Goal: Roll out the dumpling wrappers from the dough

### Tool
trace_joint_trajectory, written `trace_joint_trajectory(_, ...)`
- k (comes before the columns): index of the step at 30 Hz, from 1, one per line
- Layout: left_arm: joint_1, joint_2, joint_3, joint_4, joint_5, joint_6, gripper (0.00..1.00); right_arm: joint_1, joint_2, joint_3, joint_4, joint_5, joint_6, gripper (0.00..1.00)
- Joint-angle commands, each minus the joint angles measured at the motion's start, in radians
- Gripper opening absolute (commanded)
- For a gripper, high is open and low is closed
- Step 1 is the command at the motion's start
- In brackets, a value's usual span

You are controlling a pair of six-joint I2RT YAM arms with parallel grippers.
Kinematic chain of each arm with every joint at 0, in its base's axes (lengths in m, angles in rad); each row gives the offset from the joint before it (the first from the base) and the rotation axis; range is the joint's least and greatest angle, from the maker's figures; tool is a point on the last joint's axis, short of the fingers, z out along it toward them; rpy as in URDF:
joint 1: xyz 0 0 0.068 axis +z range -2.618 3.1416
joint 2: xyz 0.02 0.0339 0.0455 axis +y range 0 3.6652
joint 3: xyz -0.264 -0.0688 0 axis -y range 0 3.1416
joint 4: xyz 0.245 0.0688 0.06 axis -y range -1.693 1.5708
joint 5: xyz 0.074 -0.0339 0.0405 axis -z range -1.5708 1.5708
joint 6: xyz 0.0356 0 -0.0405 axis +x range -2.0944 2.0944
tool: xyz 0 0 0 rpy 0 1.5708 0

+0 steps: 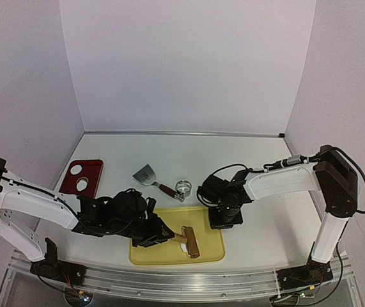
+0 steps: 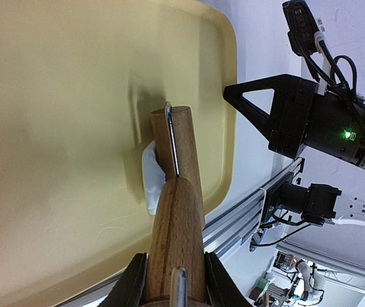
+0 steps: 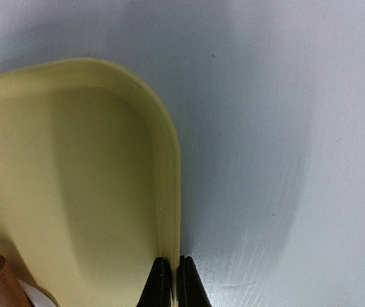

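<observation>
One rolling pin (image 2: 182, 220), two trays (image 2: 54, 128)

rolling pin (image 2: 182, 217) — smooth wood | tray (image 2: 54, 128) — matt yellow plastic | table (image 3: 284, 128) smooth

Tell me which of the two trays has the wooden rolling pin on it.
The yellow rectangular plastic tray nearest the arm bases: the wooden rolling pin rests on it. The dark red tray sits left, without it.
</observation>
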Motion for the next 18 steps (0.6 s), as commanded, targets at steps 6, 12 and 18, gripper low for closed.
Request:
trace_joint_trajectory(6,-0.01,-0.087,-0.159,-0.466,0.016,-0.027,0.0,0.011,0.054,-0.021,0.012,-0.002,-0.007,0.0)
trace_joint_trajectory(12,-0.008,-0.007,-0.148,-0.381,0.038,0.001,0.0,0.011,0.055,-0.015,0.011,-0.002,-0.009,0.0)
trace_joint_trajectory(18,-0.004,0.122,-0.094,-0.31,0.062,0.047,0.0,0.011,0.05,-0.018,0.012,-0.006,-0.005,0.0)
